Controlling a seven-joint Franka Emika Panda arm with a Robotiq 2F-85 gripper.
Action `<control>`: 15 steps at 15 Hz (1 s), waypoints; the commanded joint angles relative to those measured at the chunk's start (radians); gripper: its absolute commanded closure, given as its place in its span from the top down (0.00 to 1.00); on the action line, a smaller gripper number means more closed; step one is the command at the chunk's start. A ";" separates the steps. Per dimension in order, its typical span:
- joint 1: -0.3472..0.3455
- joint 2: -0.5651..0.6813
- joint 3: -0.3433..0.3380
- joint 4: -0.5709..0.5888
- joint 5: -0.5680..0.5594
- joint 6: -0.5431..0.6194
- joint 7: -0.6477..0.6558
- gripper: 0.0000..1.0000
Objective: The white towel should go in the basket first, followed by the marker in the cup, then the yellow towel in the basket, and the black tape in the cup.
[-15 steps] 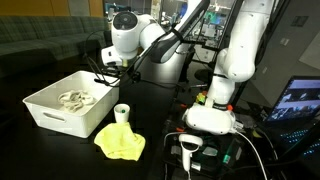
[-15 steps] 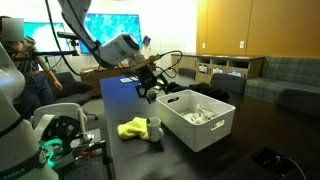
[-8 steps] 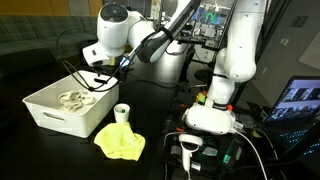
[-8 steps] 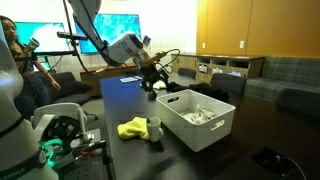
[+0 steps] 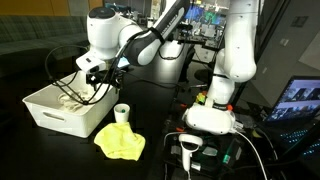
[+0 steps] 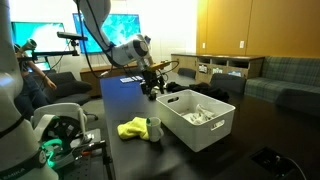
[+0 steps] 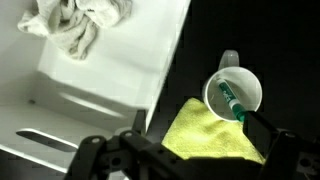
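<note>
So, with the white towel (image 7: 75, 25) in the basket (image 7: 110, 95) and the marker (image 7: 230, 100) in the cup (image 7: 209, 92), I hover my released claw (image 5: 93, 82) ready for the yellow towel (image 7: 205, 135).

We are seeing bare floor in the basket (image 7: 95, 85) beside the bunched white towel (image 7: 75, 25); the marker (image 7: 231, 100) is taking up room in the cup (image 7: 215, 85).

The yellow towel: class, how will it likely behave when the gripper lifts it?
Probably floppy: the yellow towel lies in soft crumpled folds, so it should sag. Likely light. Dragging it might nudge the cup close beside it.
</note>
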 commanded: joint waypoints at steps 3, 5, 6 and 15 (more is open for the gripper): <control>0.038 0.033 0.010 0.042 0.167 -0.041 -0.130 1.00; 0.055 0.041 0.016 0.048 0.203 -0.048 -0.135 1.00; 0.060 0.043 0.021 0.048 0.224 -0.048 -0.141 1.00; 0.132 0.151 0.038 0.072 0.266 -0.036 -0.035 1.00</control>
